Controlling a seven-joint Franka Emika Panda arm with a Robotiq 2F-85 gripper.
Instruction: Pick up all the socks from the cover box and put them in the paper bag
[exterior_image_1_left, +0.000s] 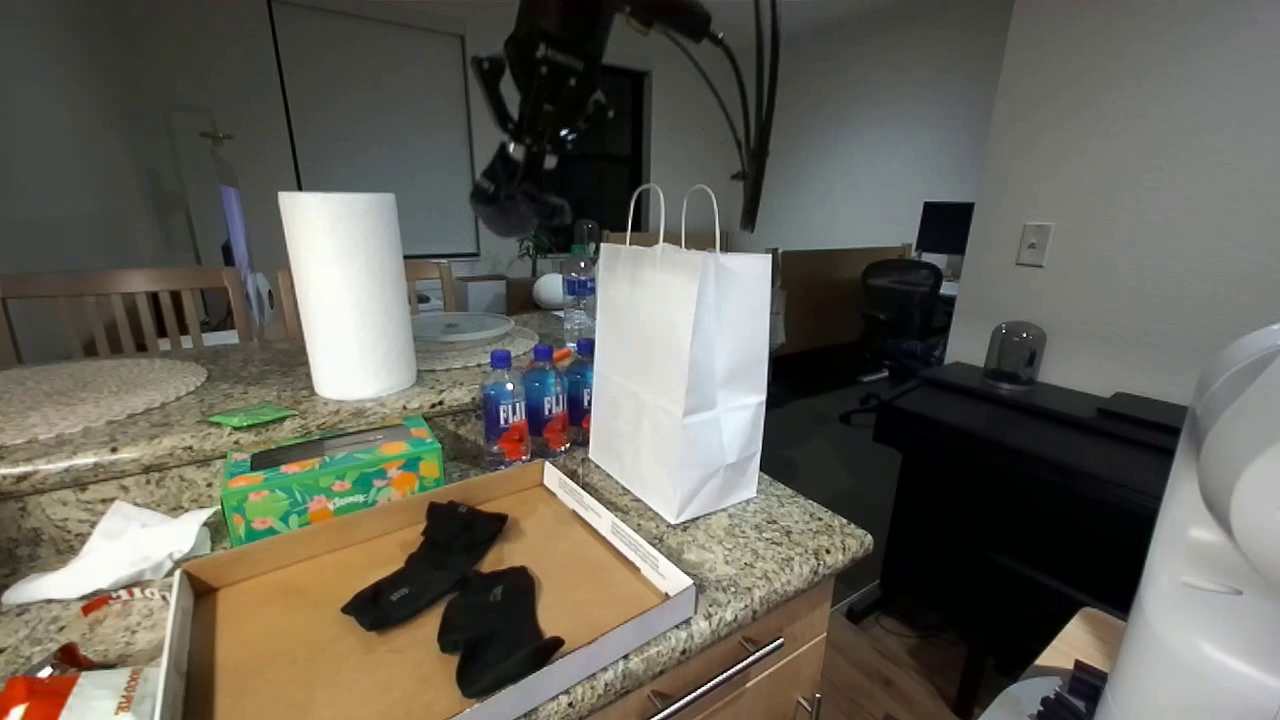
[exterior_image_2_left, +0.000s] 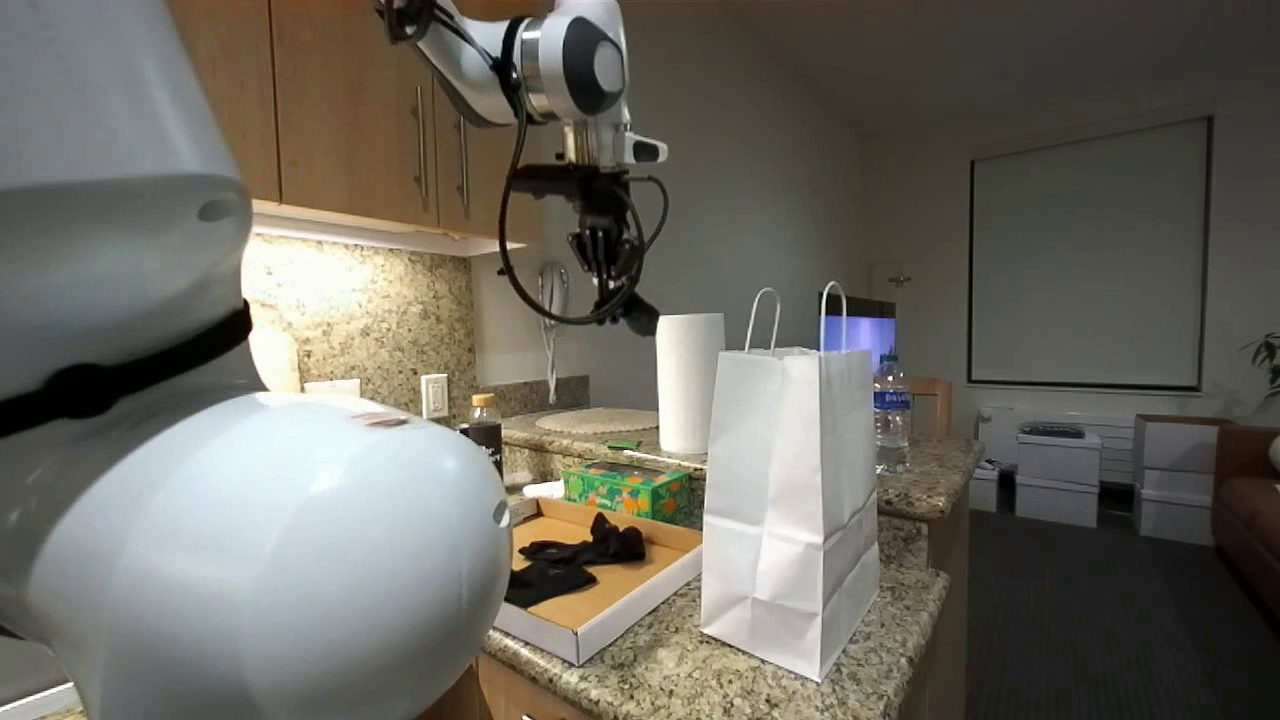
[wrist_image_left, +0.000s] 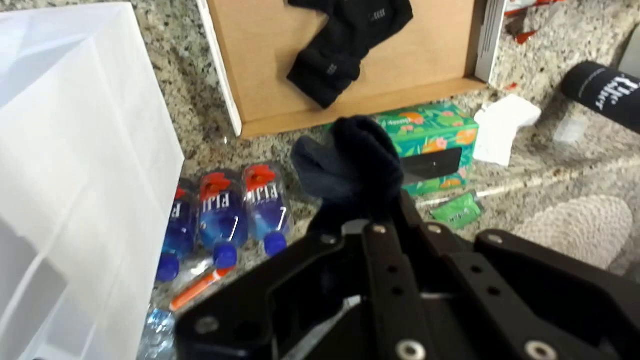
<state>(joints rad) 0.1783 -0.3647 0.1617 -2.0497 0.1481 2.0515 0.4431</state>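
A black sock (wrist_image_left: 350, 165) hangs bunched from the tips of my gripper (wrist_image_left: 372, 212), which is shut on it; the fabric hides the fingertips. Held in the air, this sock (exterior_image_1_left: 512, 200) is level with the bag handles and beside the bag, not over its mouth. The white paper bag (exterior_image_1_left: 680, 390) stands upright on the counter, its open top partly visible in the wrist view at left. In the brown cover box (exterior_image_1_left: 300, 650) lie two dark sock shapes, a farther sock (exterior_image_1_left: 435, 565) and a nearer sock (exterior_image_1_left: 498, 630), close together. Both exterior views show them.
A green tissue box (exterior_image_1_left: 335, 480) sits against the tray's back side. Several water bottles (exterior_image_1_left: 545, 405) stand behind the bag. On the raised ledge is a tall paper towel roll (exterior_image_1_left: 350, 300). A crumpled tissue (exterior_image_1_left: 120, 550) and snack wrapper (exterior_image_1_left: 80, 692) lie beside the tray.
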